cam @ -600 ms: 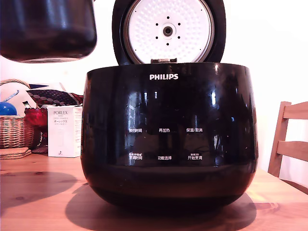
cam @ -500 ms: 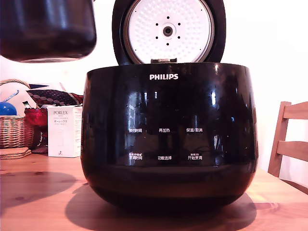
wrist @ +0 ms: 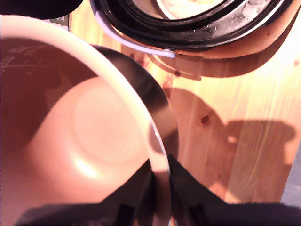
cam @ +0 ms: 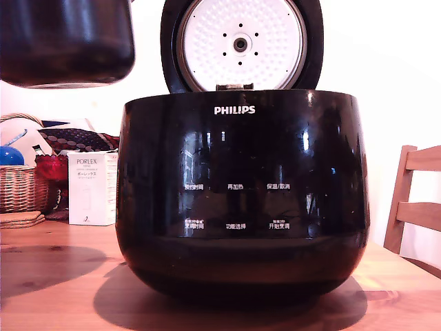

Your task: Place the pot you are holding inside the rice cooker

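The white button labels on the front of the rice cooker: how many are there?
6 on the rice cooker: three in an upper row, three in a lower row. Labels on its other sides would be hidden.

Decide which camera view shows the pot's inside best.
The wrist view: it looks straight into the pot, showing its pale rim, walls and base. The exterior view shows only the pot's dark outer underside, cut off at the frame.

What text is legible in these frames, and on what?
"PHILIPS": white, on the front of the rice cooker.
Six white Chinese button labels in two rows on the cooker front: too small to read reliably.
"PORLEX": top of the white box at the exterior view's left; the smaller lines under it are blurred.
Wrist view: no readable text.
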